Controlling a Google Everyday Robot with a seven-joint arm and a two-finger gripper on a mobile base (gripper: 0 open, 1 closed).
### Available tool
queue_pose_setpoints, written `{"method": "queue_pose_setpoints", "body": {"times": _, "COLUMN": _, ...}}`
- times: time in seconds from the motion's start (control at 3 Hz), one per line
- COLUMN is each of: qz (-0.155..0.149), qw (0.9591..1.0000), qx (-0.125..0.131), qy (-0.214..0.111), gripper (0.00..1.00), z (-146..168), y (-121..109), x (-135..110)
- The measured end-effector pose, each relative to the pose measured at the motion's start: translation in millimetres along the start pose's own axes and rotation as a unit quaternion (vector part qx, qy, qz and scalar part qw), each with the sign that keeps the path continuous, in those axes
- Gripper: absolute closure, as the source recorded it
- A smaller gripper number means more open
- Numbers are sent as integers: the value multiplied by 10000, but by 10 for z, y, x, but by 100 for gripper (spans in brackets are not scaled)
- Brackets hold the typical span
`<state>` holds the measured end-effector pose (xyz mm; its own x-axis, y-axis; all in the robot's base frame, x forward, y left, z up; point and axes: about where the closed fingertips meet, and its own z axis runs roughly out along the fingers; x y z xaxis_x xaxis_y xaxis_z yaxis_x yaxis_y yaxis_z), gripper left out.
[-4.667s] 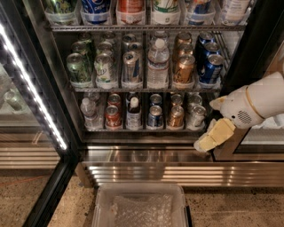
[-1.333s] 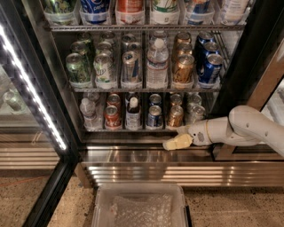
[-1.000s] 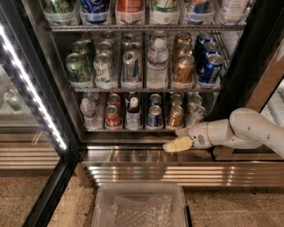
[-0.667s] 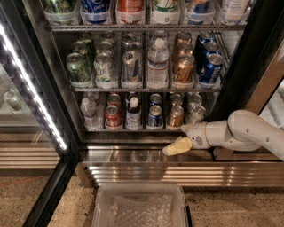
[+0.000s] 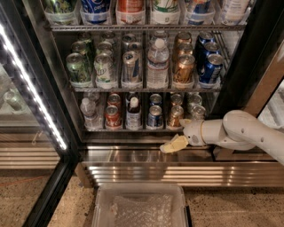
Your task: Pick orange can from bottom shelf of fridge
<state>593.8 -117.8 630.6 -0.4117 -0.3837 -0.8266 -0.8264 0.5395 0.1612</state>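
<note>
I see my cream claw (image 5: pixel 174 144) just below the silvery wire bottom shelf (image 5: pixel 133 130); the top edge crops the upper bottles (image 5: pixel 130 9).

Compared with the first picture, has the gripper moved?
Yes. The gripper moved left, from the right of the fridge to just below the orange can on the bottom shelf.
</note>
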Motion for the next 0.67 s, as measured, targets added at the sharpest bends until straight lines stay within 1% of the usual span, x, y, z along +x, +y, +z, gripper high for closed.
{"method": "queue_pose_setpoints", "body": {"times": 0.33, "qz": -112, "qw": 9998, "qx": 161, "qy": -29, "gripper": 0, "z": 36, "y": -81, "x": -12}}
{"method": "queue_pose_setpoints", "body": {"times": 0.67, "qz": -245, "qw": 9985, "qx": 479, "qy": 61, "gripper": 0, "z": -54, "y": -205, "x": -37}}
